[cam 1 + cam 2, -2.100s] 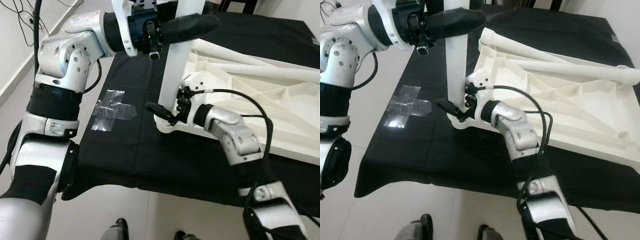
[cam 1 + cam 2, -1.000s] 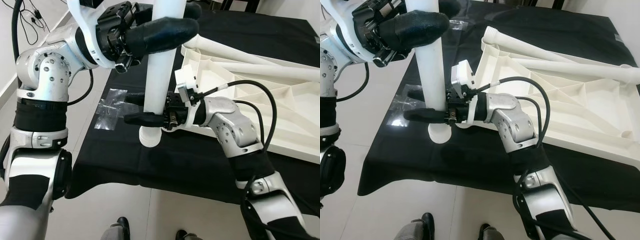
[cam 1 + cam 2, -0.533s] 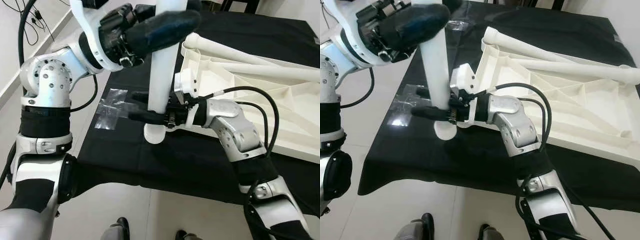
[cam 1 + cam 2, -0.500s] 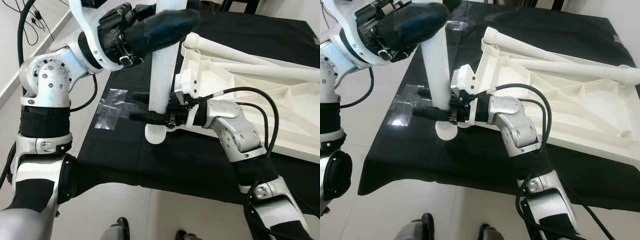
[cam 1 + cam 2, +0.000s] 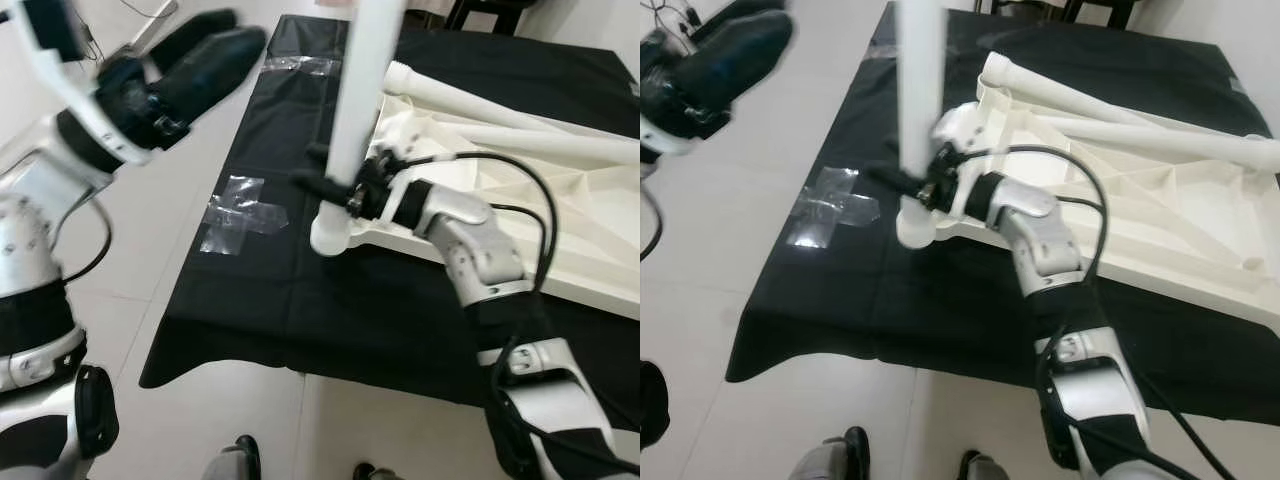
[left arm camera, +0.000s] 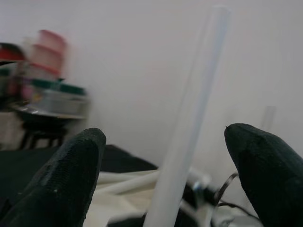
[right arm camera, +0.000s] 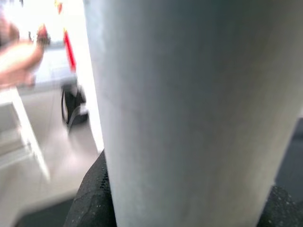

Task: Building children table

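Silver, rounded metal right arm with black fabric bands at the joints and a looping black cable running along it to the right gripper, two long black fingers. Silver left arm, likewise black-banded and perforated at its elbow housing, ends in the padded black left gripper.

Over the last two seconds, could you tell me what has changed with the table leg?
The left end effector let go of the white table leg and pulled away to the robot's left, fingers open. The right end effector still grips the leg upright near its base. The overturned tabletop has not moved.
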Robot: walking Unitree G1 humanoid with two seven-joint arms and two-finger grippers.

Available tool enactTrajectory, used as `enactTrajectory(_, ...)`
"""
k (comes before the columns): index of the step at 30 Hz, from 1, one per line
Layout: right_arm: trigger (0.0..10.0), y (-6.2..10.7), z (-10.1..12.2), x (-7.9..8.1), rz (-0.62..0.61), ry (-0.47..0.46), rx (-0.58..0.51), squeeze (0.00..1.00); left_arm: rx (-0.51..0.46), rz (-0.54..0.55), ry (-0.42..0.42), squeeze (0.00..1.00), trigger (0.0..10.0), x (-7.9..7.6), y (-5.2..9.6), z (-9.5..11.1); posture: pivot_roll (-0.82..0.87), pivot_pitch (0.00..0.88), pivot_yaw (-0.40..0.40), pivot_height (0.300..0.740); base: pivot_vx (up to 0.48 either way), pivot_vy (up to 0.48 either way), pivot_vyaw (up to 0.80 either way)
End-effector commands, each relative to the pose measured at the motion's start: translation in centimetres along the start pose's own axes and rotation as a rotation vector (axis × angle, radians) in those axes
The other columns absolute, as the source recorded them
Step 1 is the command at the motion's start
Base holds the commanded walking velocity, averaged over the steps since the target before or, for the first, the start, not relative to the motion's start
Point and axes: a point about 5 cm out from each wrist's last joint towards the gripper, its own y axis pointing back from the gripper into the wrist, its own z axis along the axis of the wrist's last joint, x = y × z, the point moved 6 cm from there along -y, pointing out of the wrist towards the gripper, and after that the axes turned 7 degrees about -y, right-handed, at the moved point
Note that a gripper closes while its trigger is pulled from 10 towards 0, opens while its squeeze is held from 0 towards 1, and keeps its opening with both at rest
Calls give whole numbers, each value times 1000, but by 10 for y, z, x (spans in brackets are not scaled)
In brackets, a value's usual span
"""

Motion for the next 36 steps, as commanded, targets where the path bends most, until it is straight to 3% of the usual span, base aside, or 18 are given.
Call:
enactTrajectory(1, 0, 1, 12, -1, -9, -32, -62, 0, 44, 72, -9, 1000, 10000, 2, 10, -8, 22, 177, -51, 740, 0, 0, 0)
enactTrajectory(2, 0, 3, 11, -5, -44, -59, -79, 0, 79, 154, -13, 1000, 10000, 7, 19, -20, 22, 156, -51, 740, 0, 0, 0)
enactTrajectory(4, 0, 4, 11, -8, -69, -78, -90, 0, 103, 211, -16, 1000, 10000, 11, 26, -28, 22, 152, -50, 740, 0, 0, 0)
enactTrajectory(5, 5843, 6, 9, -12, -107, -100, -101, 0, 128, 285, -9, 404, 10000, 16, 35, -38, 22, 137, -48, 740, 0, 0, 0)
enactTrajectory(8, 5843, 8, 7, -15, -131, -113, -106, 0, 145, 332, -5, 404, 10000, 20, 41, -44, 22, 137, -48, 740, 0, 0, 0)
enactTrajectory(9, 10000, 12, 2, -18, -184, -134, -108, 0, 195, 424, -11, 0, 10000, 27, 52, -57, 20, 118, -43, 740, 0, 0, 0)
enactTrajectory(11, 10000, 23, -8, -22, -276, -165, -115, 0, 315, 542, -47, 0, 10000, 31, 74, -83, 18, 105, -41, 740, 0, 0, 0)
enactTrajectory(12, 10000, 23, -8, -22, -276, -165, -115, 0, 315, 542, -47, 0, 10000, 31, 74, -83, 18, 105, -41, 740, 0, 0, 0)
enactTrajectory(13, 10000, 29, -14, -19, -322, -168, -107, 0, 375, 544, -64, 0, 10000, 23, 81, -96, 12, 96, -36, 740, 0, 0, 0)
enactTrajectory(14, 10000, 29, -14, -19, -322, -168, -107, 0, 375, 544, -64, 0, 10000, 23, 81, -96, 12, 96, -36, 740, 0, 0, 0)
enactTrajectory(15, 10000, 32, -23, -9, -339, -169, -89, 0, 401, 524, -52, 0, 10000, 11, 83, -105, 10, 91, -34, 740, 0, 0, 0)
enactTrajectory(16, 10000, 32, -23, -9, -339, -169, -89, 0, 401, 524, -52, 0, 10000, 11, 83, -105, 10, 91, -34, 740, 0, 0, 0)
enactTrajectory(18, 10000, 32, -34, 14, -322, -190, -57, 0, 416, 498, -20, 0, 10000, -10, 82, -118, 9, 77, -33, 740, 146, 0, -322)
enactTrajectory(20, 10000, 29, -37, 26, -296, -216, -55, 0, 417, 494, -1, 0, 10000, -19, 79, -127, 6, 66, -36, 740, 332, 0, -713)
enactTrajectory(36, 10000, 22, -34, 53, -219, -243, -82, 0, 417, 482, 51, 0, 10000, -46, 66, -152, 0, 37, -42, 740, 429, 0, -148)
